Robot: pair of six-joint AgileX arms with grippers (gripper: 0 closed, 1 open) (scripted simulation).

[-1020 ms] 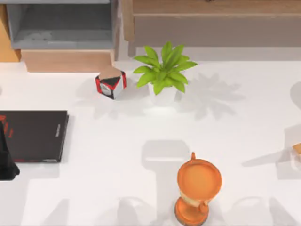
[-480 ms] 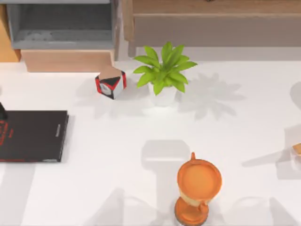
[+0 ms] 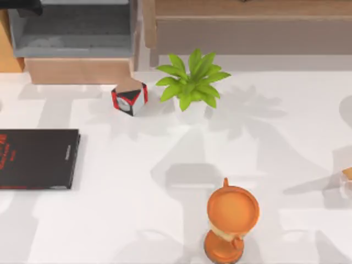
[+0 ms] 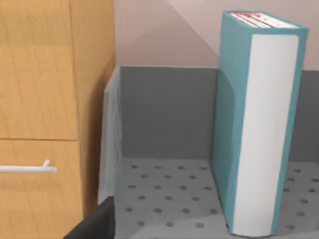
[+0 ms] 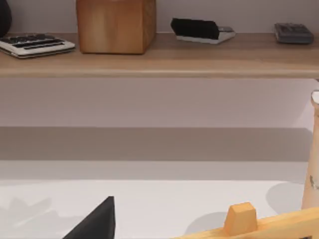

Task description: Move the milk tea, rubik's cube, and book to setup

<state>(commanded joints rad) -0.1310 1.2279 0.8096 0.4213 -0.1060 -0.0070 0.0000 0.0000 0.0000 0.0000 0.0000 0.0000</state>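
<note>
The book (image 4: 259, 124) stands upright in the grey tray (image 4: 169, 114), unsupported; a brush from the left arm (image 3: 22, 6) could topple it. I cannot tell either gripper's state.

Left arm gone from left edge of frame beside black book (image 3: 37, 159); dark tip now at upper left corner, over grey bin (image 3: 71, 33). Shadows on bench (image 3: 275, 165) shifted.

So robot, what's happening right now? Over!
Left arm at the top view's far left corner, over the grey bin. Teal book standing upright inside the bin. Right arm out of the top view.
</note>
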